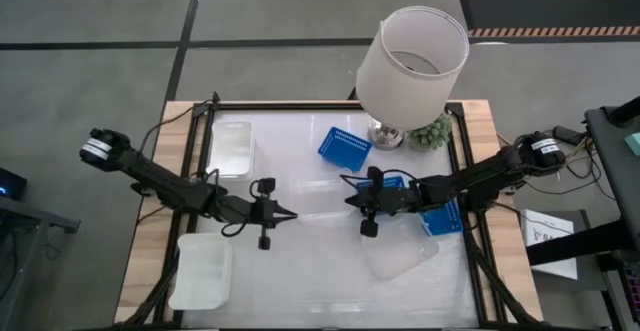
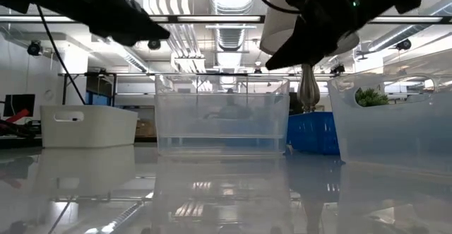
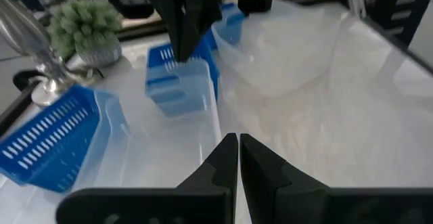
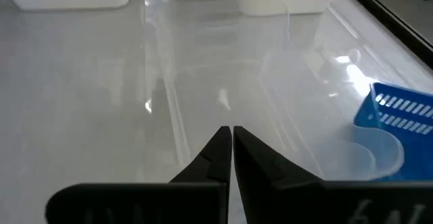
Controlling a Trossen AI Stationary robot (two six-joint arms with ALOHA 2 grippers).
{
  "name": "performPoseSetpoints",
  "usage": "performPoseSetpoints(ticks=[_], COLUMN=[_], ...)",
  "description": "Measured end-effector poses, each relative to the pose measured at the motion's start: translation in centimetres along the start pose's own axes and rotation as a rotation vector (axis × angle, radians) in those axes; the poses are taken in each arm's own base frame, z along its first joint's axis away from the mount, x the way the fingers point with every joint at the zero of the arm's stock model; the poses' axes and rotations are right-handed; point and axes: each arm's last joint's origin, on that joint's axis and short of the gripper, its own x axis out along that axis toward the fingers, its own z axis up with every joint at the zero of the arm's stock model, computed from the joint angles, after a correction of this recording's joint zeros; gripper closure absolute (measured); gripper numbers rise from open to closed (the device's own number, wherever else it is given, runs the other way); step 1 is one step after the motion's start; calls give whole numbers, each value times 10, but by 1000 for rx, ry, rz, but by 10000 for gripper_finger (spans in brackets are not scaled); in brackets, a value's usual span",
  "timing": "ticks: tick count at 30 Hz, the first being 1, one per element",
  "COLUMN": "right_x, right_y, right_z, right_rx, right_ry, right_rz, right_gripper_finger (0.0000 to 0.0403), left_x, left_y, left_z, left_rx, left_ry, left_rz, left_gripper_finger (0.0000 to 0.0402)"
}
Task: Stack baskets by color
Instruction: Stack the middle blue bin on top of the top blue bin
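The baskets are scattered, none stacked yet. A clear basket (image 1: 322, 199) sits mid-table between the two grippers, another clear basket (image 1: 398, 251) lies nearer the front on the right, and both nearly vanish against the glossy white table (image 1: 300, 281); a misjudged grab could easily clip a thin wall and skid it away. White baskets (image 1: 203, 271) rest at the left front, with a second white one (image 1: 232, 148) at the left back, opaque and smooth. One blue mesh basket (image 1: 345, 147) lies tilted near the lamp base (image 1: 386, 133), others under the right arm; reaching there risks knocking the big white lampshade (image 1: 412, 61) or the little plant (image 1: 433, 131). The left gripper (image 1: 284, 214) and right gripper (image 1: 352, 200) hover facing each other, both with jaws pressed together, holding nothing.
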Motion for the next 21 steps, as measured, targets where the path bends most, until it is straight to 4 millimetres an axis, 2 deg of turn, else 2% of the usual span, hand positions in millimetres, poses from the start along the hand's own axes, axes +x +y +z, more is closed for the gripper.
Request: performPoseSetpoints(ticks=[6,13,21], right_x=[-18,-41,-56], right_y=[10,27,51], right_z=[22,42,42], right_rx=[-12,14,-49], right_ry=[41,187,399], right_rz=[27,49,45], right_gripper_finger=[394,394,394], left_x=[-13,-12,-12], left_y=[2,2,2], left_z=[10,9,8], left_rx=[-19,-18,6], left_ry=[-66,-65,-59], left_rz=[-13,-15,-14], left_gripper_finger=[402,402,402])
